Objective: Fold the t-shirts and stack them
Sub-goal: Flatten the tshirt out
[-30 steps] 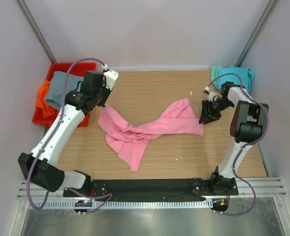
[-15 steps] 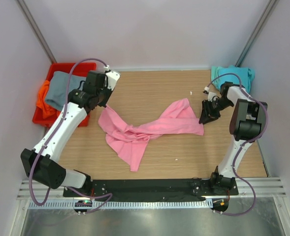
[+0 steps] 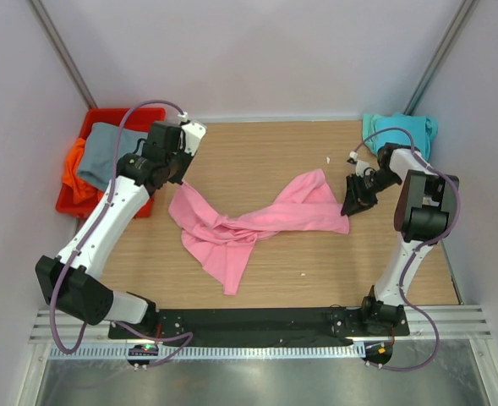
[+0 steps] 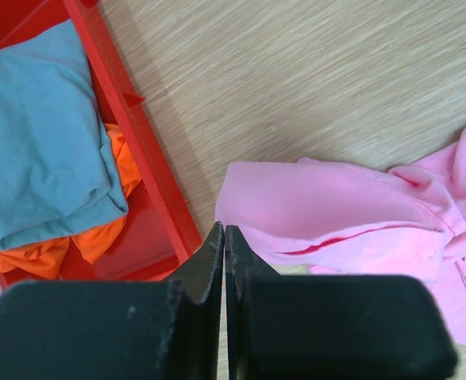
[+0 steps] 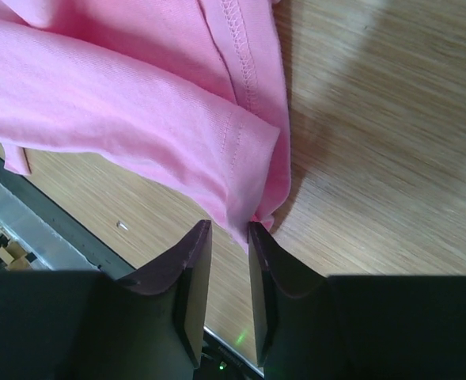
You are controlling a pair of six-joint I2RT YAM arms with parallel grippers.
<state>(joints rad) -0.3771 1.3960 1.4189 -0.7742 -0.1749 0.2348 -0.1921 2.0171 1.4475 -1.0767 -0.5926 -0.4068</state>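
Pink t-shirt (image 3: pixel 257 222) lying twisted on the table (image 3: pixel 257 152), long axis running left to right between both arms. Right gripper (image 5: pixel 227 229), jaws narrowly apart, meets its right hem corner; whether it is pinched cannot be told. Left gripper (image 4: pixel 223 231), fully closed with nothing seen between its jaws, hovers at the left end.

Your white-and-black left arm (image 3: pixel 105 218) and matching right arm (image 3: pixel 403 264) both wear glossy white link shells between chunky black joint housings, trail looping mauve cables (image 3: pixel 147 105), stand on a flat black base plate (image 3: pixel 257 323), and end in matte black wedge-shaped fingers (image 4: pixel 197 269).
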